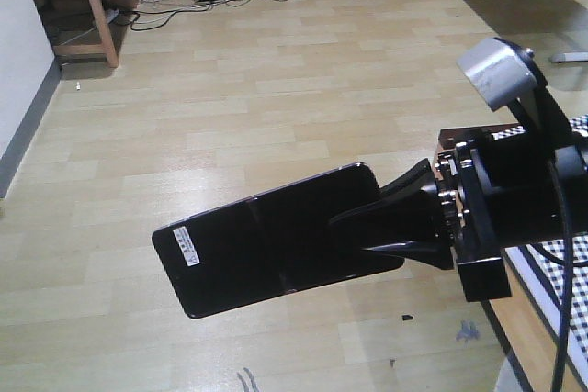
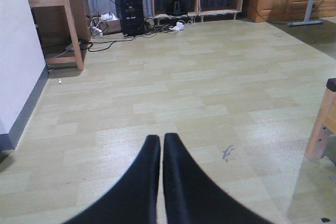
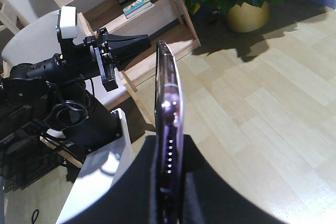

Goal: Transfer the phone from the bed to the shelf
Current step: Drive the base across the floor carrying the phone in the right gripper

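Note:
The glossy black phone (image 1: 266,240) hangs in mid-air over the wooden floor, its white barcode sticker at the left end. My right gripper (image 1: 390,227) is shut on its right end. In the right wrist view the phone (image 3: 168,93) stands edge-on, pinkish rim showing, clamped between the right gripper's (image 3: 169,142) black fingers. The light-wood shelf (image 3: 157,24) stands beyond it. A strip of the checked bed (image 1: 547,273) shows at the lower right. My left gripper (image 2: 161,139) is shut on nothing above bare floor. It also shows as the left gripper (image 3: 137,43) in front of the shelf.
A reddish-brown side table (image 1: 469,140) stands behind the right arm. A potted plant in a yellow pot (image 3: 247,14) sits right of the shelf, and books (image 3: 134,1) lie on it. A desk (image 2: 58,3), a computer tower (image 2: 128,3) and cables line the far wall.

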Controlling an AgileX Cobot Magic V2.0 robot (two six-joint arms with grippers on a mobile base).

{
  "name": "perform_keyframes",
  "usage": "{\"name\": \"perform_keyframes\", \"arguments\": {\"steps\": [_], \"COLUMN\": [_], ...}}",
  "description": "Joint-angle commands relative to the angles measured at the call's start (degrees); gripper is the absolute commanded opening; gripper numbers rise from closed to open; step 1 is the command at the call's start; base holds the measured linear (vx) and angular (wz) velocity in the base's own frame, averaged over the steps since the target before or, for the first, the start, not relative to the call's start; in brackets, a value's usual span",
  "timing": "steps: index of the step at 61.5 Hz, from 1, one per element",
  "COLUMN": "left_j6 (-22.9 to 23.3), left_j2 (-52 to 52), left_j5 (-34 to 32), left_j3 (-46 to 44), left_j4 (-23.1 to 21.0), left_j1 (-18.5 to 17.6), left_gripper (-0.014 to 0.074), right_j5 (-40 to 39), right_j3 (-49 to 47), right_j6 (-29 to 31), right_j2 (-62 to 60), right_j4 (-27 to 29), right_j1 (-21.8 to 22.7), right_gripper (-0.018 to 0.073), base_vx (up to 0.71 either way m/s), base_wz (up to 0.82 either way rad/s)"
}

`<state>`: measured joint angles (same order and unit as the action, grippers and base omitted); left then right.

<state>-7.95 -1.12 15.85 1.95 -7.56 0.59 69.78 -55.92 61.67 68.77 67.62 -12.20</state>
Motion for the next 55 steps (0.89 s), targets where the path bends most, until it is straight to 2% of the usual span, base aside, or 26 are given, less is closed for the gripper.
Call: {"name": "perform_keyframes", "arguments": {"steps": [1,55], "left_j6": [0.22,0.22], "left_j2": [-0.3,-0.3], "left_j5": [-4.18,-4.18], "left_j3": [0.13,0.13], "left_j4": [-0.4,-0.4], "left_j1": [-0.18,-0.18], "left_gripper": [0.0001,0.0001], "right_j5": [4.16,4.16], "right_j3": [-1.36,-1.36], "right_j6": [0.19,0.19], "right_j2": [-1.42,-1.42], "right_j4": [5.29,5.29], "right_j1": [0.0,0.0], "right_gripper": [-0.0001,-0.0001], "base_vx": [0.12,0.19], "base_wz": [0.1,0.02]}}
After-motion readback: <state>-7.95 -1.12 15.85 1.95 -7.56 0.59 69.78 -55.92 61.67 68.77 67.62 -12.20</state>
